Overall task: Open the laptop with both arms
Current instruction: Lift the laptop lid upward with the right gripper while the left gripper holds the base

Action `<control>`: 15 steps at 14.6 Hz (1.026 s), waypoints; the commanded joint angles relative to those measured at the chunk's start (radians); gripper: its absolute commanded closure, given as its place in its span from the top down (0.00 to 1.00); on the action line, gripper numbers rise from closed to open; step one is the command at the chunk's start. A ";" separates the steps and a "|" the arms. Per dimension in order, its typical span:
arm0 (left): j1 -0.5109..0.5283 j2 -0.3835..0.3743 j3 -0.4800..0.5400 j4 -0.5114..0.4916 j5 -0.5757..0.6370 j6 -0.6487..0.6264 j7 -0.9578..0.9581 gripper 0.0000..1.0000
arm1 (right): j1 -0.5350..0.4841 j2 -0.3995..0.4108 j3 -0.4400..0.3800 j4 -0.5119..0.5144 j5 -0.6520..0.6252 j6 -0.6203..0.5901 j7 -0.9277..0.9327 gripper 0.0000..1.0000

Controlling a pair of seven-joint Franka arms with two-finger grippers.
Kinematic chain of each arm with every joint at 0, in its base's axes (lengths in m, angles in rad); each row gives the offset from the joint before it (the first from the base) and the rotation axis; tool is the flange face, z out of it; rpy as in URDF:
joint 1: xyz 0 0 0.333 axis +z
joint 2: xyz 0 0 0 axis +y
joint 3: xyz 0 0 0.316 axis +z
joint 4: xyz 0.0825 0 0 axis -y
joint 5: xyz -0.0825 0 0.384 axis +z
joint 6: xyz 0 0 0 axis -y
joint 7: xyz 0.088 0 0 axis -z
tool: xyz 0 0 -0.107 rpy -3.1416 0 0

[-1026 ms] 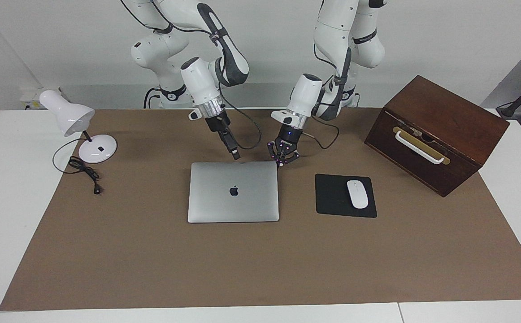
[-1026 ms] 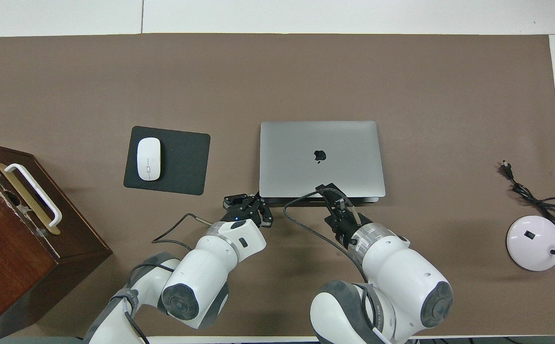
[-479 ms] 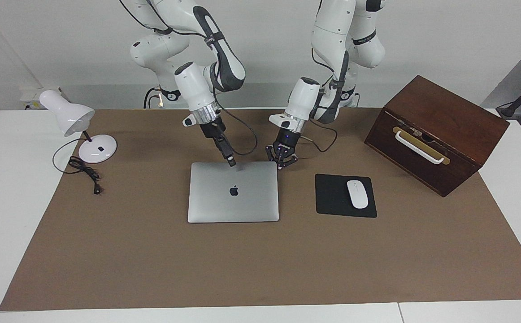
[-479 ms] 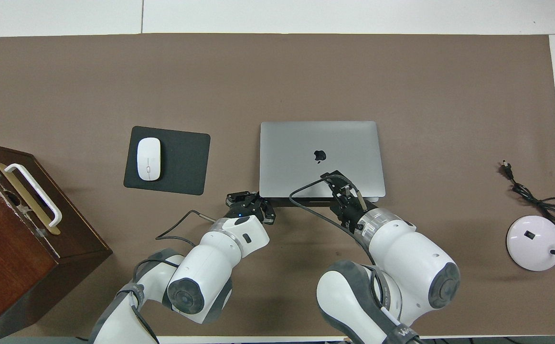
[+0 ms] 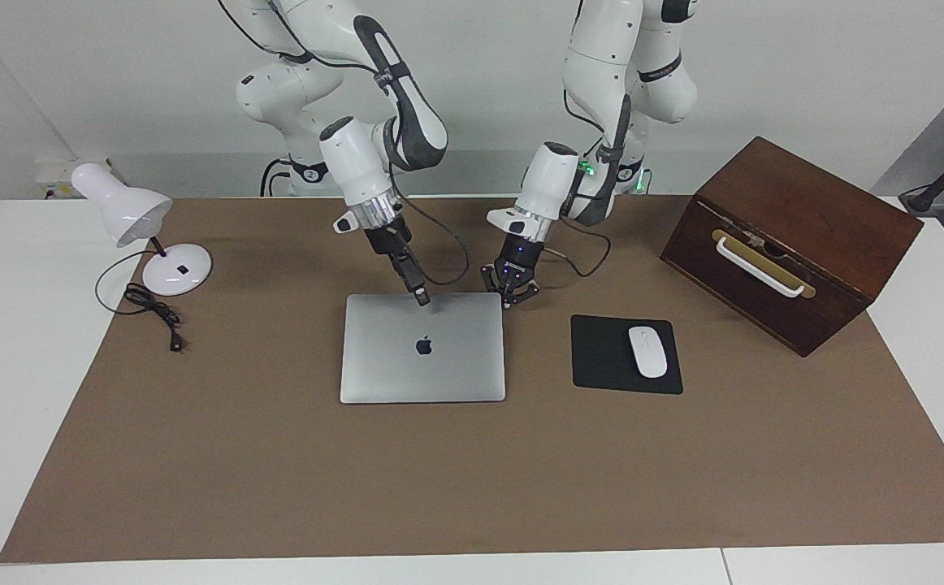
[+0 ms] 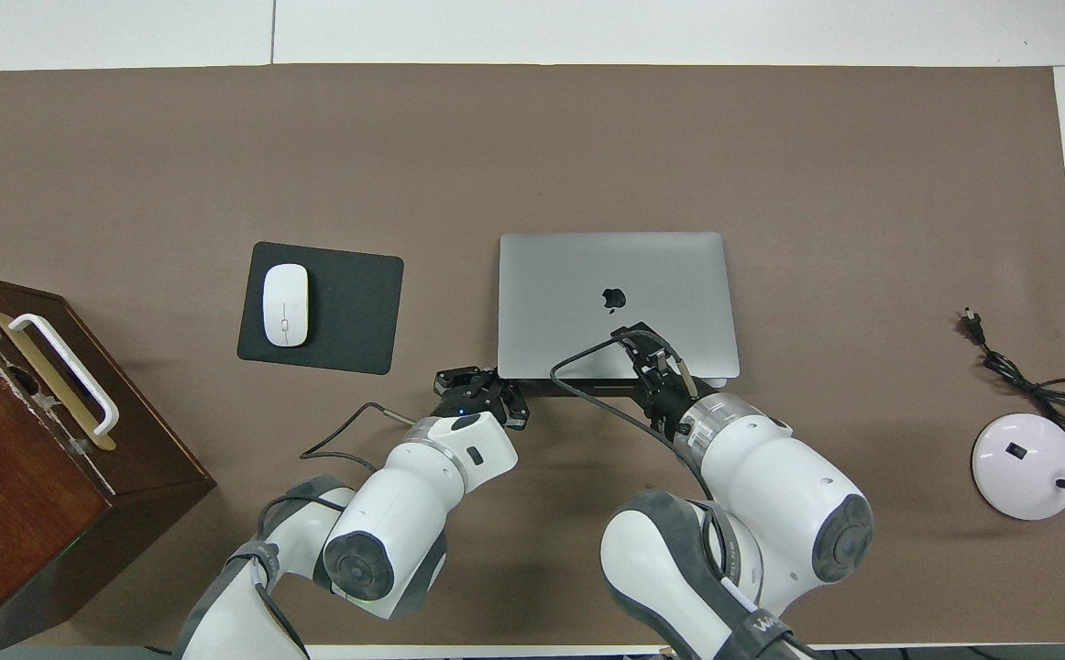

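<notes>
The silver-grey laptop (image 5: 407, 366) lies closed and flat on the brown mat, with its apple logo facing up; it also shows in the overhead view (image 6: 578, 275). My right gripper (image 5: 421, 296) is open, and its tip hovers over the lid at the laptop's edge nearest the robots, near the middle of that edge; in the overhead view it (image 6: 644, 346) covers that edge. My left gripper (image 5: 511, 294) is shut and low by the laptop's near corner toward the left arm's end, beside the laptop (image 6: 480, 385).
A black mouse pad (image 5: 602, 357) with a white mouse (image 5: 647, 351) lies beside the laptop toward the left arm's end. A brown wooden box (image 5: 797, 236) with a white handle stands past it. A white desk lamp (image 5: 179, 268) and its cable (image 5: 155, 313) sit toward the right arm's end.
My right gripper has moved from above the laptop's near edge further over the lid. My left gripper has stayed almost still by the corner. The laptop has not moved.
</notes>
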 commanded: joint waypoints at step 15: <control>-0.023 0.054 0.015 0.031 -0.021 0.020 0.000 0.00 | -0.040 0.045 0.005 0.111 0.030 -0.075 -0.077 1.00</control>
